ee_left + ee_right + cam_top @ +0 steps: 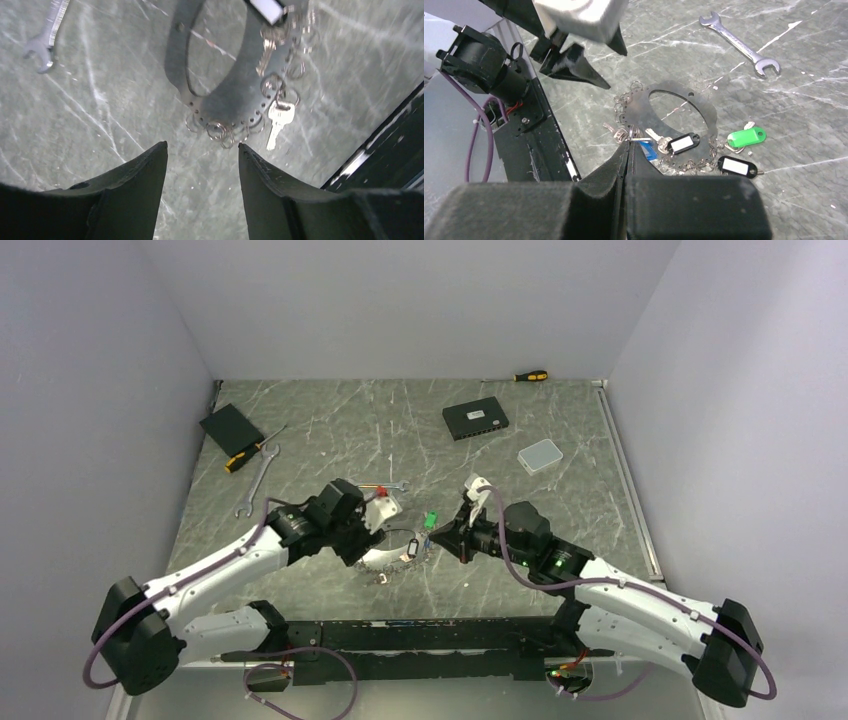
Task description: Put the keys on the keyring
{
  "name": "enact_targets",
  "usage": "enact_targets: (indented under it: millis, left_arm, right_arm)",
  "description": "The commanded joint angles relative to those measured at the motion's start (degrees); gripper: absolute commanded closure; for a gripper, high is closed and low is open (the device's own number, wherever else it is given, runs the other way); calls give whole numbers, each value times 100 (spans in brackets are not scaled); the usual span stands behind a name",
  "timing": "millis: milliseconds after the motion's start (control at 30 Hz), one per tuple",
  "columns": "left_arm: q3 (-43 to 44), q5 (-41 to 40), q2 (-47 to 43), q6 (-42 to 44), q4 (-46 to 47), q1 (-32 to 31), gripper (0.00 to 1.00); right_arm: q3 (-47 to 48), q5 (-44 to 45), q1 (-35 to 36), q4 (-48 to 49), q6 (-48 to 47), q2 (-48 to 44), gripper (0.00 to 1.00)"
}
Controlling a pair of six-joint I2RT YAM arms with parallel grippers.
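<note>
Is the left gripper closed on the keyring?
No: the left gripper stands open with nothing in its gap, and the keyring lies beyond its tips, untouched.

Spanner [259, 479], black switch box [475, 419], white case [540, 455], orange-handled screwdriver [530, 376] at far edge.

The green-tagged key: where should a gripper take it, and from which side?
Grip the green tag across its narrow width, coming from above: it lies flat just outside the keyring, and its long edges look mostly free.
</note>
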Motion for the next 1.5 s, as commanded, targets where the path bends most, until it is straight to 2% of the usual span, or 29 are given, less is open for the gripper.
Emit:
enact_targets:
  millis: [0,133,333,700,833,1100,1267,1467]
  left_arm:
    - [77,327,311,1188,-693,-109,40]
    - [-154,699,102,1502,-807,-160,35]
    - [-434,778,96,1741,-521,-203,36]
    - [-661,67,1215,1997,334,-266,46]
    - [-643,-83,1462,2034,454,-266,57]
    - [-552,-129,1605,2233,461,-268,99]
    - [-504,-128,1303,2342,412,-283,100]
    - [-625,254,295,2464,444,-283,100]
  right_arm:
    - [-29,176,-10,-34,-150,-247,100]
    - [-96,235,-27,-178,-245,-455,100]
    - [-199,37,-46,-52,-205,-499,100]
    - [-299,-2,-54,-64,-187,-816,100]
    - [-322,-27,-54,-63,-178,-923,100]
    - [-339,-37,-55,-64,-178,-1025,100]
    - [-340,87,-55,-98,-193,-1062,100]
    - [-342,117,-55,-91,-196,-968,100]
